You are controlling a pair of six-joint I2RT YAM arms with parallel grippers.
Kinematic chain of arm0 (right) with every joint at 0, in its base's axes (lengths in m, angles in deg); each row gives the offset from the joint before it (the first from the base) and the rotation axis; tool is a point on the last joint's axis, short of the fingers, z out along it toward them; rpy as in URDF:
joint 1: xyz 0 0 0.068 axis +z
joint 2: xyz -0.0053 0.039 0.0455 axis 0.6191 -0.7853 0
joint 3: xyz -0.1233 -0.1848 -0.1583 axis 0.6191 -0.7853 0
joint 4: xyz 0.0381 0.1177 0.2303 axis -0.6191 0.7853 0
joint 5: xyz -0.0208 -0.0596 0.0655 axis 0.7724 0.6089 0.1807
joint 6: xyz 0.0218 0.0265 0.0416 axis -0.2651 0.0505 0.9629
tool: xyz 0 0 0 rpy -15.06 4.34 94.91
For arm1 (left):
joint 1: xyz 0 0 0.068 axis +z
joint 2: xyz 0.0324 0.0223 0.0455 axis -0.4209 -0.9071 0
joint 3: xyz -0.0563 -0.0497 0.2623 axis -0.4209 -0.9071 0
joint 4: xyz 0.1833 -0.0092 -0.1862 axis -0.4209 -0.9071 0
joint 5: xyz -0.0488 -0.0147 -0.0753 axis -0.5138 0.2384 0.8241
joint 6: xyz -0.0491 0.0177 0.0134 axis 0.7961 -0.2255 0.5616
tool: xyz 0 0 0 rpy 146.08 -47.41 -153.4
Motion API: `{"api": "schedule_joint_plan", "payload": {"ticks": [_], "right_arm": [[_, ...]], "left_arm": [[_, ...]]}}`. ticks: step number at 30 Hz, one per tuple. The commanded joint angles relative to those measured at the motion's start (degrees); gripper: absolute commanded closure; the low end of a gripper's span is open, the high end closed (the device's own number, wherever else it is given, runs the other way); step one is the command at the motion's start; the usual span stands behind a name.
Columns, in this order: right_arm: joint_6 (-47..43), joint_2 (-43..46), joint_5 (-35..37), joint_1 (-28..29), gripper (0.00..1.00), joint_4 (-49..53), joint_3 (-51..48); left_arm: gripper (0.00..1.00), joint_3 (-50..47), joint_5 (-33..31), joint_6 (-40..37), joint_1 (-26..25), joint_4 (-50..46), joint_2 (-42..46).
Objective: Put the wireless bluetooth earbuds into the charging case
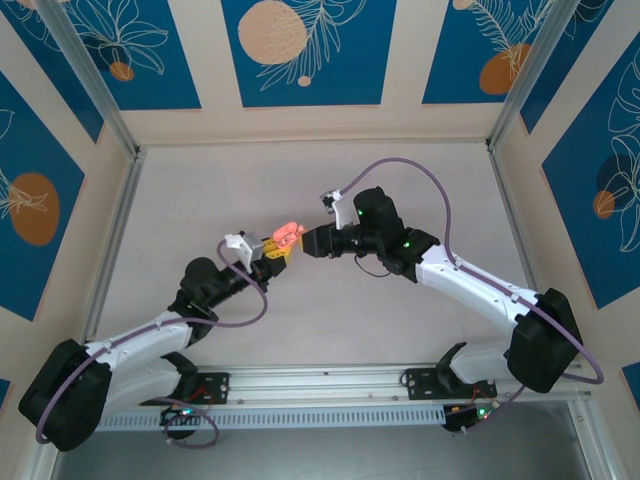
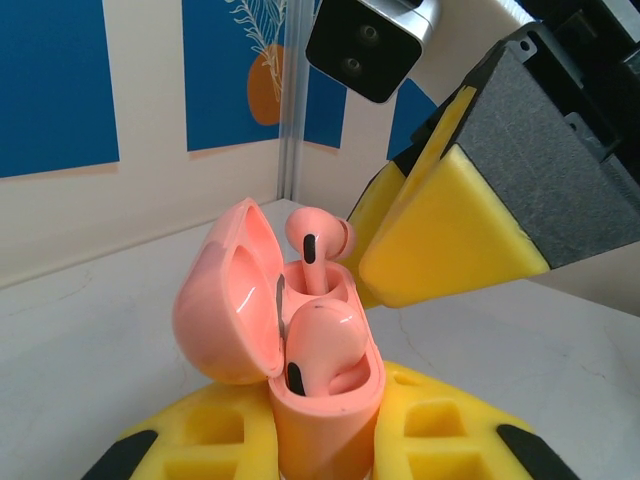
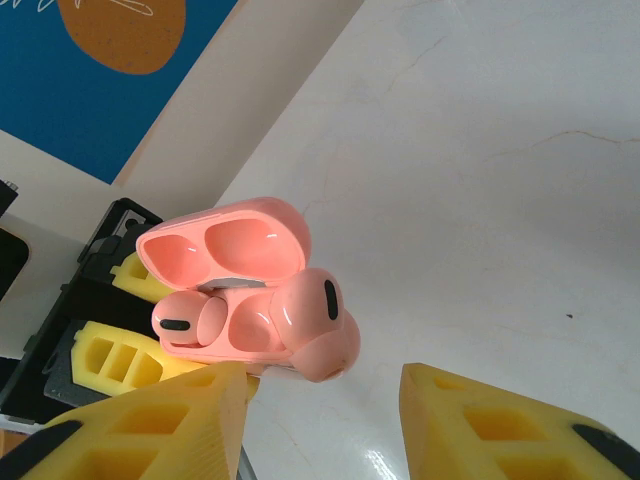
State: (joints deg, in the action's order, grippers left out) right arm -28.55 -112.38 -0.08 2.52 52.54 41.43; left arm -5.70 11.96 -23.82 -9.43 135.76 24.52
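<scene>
Left end effector (image 1: 273,251) first: I'm clenched on the case (image 2: 330,425), yellow pads pressed to either side of its lower body. The case stands upright in my grip with its open top facing up. The lid (image 2: 225,310) is swung wide open to one side, pale pink hollow showing.

Inside, the front bud (image 2: 325,340) sits low in its pocket, glossy head up, a dark oval on its side. The back bud (image 2: 315,235) stands taller, its head clear above the rim and its stem pointing down into the case. I can't tell whether it's fully seated.

Now my right end effector (image 3: 325,400): released, the two yellow fingers spread apart with nothing between them. They sit just short of the case, the tall bud right beyond the gap. From the left wrist, one of those fingers (image 2: 450,240) hangs just beside that bud; touching or not, I can't say.

Seen from above, both arms meet nose to nose over the middle of the tabletop (image 3: 500,200), the pink case between the tips. The surface is pale and bare around us, and blue-panelled walls (image 2: 60,80) stand behind.
</scene>
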Motion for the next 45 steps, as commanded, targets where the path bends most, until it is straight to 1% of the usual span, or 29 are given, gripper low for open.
{"api": "schedule_joint_plan", "payload": {"ticks": [1,7,16,27,33,45], "right_arm": [[-0.1,1.4,-2.1,-0.6,0.54,0.3,2.1],[0.7,1.1,-4.1,-1.7,0.49,-1.1,2.2],[2.6,-0.2,-10.2,-2.9,0.46,-5.1,2.9],[3.4,-0.1,-10.9,-4.5,0.47,-4.0,2.8],[3.8,0.0,-11.4,-4.7,0.51,-3.8,2.6],[4.7,-0.9,-14.2,-5.6,0.66,-4.0,2.4]], "left_arm": [[0.83,0.9,0.6,-1.1,-0.3,1.2,1.3],[0.83,0.8,0.4,-1.3,-0.3,0.8,1.7],[0.84,1.0,0.2,-2.0,-0.2,-0.9,1.7],[0.83,1.3,0.3,-2.2,-0.3,-1.0,1.7],[0.83,1.4,0.5,-2.2,-0.3,-1.0,1.7],[0.83,1.1,0.4,-2.0,-0.3,-1.3,2.5]]}}
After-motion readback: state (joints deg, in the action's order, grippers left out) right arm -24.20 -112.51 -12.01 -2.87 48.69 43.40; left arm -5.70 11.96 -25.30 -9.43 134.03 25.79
